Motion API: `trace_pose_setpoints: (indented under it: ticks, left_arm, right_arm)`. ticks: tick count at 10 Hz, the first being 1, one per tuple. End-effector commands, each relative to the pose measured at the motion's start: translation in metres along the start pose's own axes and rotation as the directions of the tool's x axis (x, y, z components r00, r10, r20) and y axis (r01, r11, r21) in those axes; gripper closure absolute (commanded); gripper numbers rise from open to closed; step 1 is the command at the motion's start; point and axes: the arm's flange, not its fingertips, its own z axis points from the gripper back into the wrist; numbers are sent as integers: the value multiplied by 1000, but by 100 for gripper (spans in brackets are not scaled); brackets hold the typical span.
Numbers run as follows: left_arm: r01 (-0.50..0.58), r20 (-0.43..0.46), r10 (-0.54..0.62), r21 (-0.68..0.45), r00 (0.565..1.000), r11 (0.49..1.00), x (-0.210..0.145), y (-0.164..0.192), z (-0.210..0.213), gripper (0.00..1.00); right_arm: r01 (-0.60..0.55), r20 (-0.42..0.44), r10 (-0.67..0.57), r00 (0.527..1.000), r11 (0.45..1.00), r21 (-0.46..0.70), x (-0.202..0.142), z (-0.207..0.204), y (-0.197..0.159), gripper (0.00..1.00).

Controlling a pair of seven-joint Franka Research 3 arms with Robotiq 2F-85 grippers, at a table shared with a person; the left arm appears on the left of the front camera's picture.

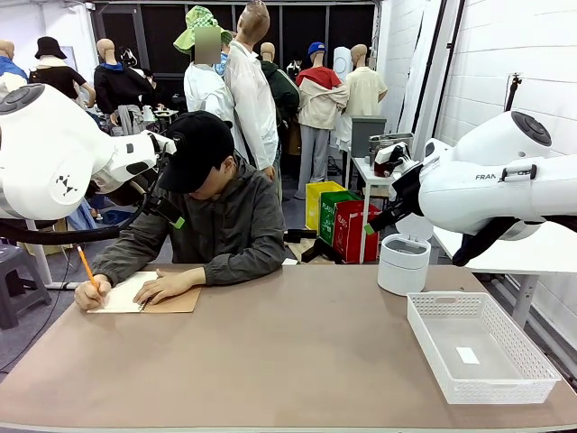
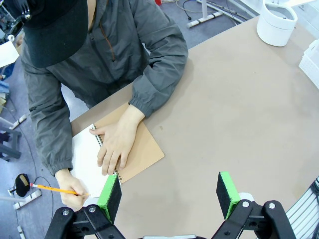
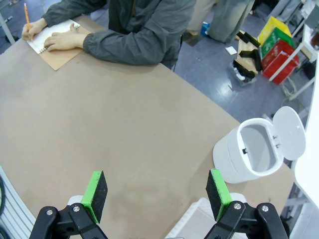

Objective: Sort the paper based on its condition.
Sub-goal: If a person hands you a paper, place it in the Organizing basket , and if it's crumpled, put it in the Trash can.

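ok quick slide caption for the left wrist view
Open left gripper hovers over the table while a person writes on a spiral notepad with a pencil.

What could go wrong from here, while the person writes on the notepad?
1. The open left tool hangs near the person's hand and pencil; descending now might strike them.
2. The page lies under that hand, bound in the notepad; pulling early could tear it.
3. The open bin and the basket stand close together, so a sheet released by the right tool may land in the wrong one.
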Motion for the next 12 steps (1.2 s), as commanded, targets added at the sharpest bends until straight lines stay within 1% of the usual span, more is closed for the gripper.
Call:
trace_pose_setpoints:
  ticks: [1,12]
  left_arm:
    - [1,3,-1,-2,1000,1000,0,1,1,0]
    - [1,3,-1,-2,1000,1000,0,1,1,0]
  right_arm:
    - [1,0,-1,1000,1000,1,0,0,0,0]
    - [1,0,-1,1000,1000,1,0,0,0,0]
